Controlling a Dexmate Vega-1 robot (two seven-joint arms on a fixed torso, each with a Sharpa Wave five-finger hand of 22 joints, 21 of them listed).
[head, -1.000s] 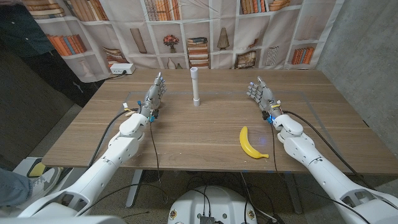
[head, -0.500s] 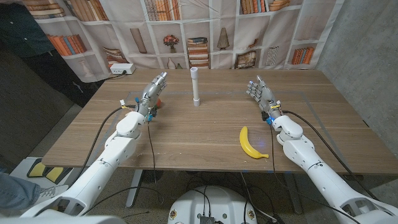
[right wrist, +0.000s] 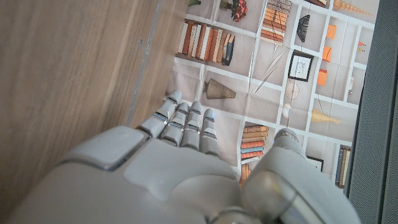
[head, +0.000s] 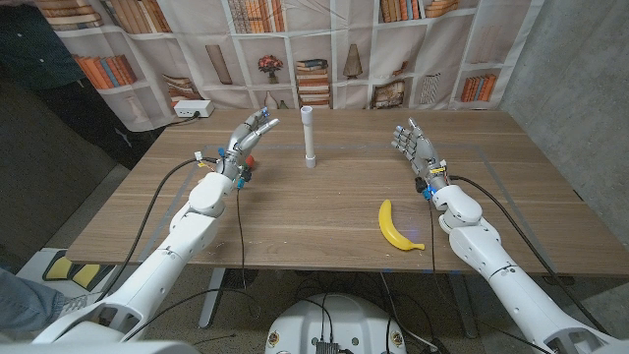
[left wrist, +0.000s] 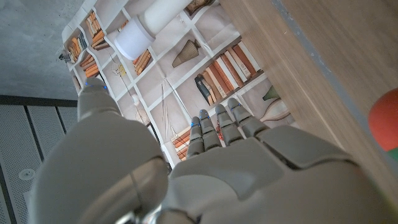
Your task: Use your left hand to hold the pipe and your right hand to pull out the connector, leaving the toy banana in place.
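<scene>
White pipe: the pipe (head: 309,137) stands upright on the wooden surface (head: 295,216) toward the far side, roughly mid-way across, with the connector (head: 311,161) as the flared piece at its foot — nothing touching either yet.

Left hand change: over the last second the left hand (head: 246,141) lifted off its spot and swung toward the pipe, fingers now spread and aimed at it, holding nothing. Near it, but still apart.

Right hand change: basically none — the right hand (head: 416,150) sits where it was, fingers apart and empty, well off to the pipe's other side.

Banana: the toy banana (head: 395,226) lies flat on the near right part of the surface, just beside the right forearm, unmoved.

What it means: looks to me like the reach for the hold has started; the pull can't happen until the left one has the pipe.

Red thing: a small red object (left wrist: 385,118) sits by the left hand, can't tell what it is.

Writing: none I can read — the book spines on the printed backdrop (head: 295,49) are too small.
</scene>
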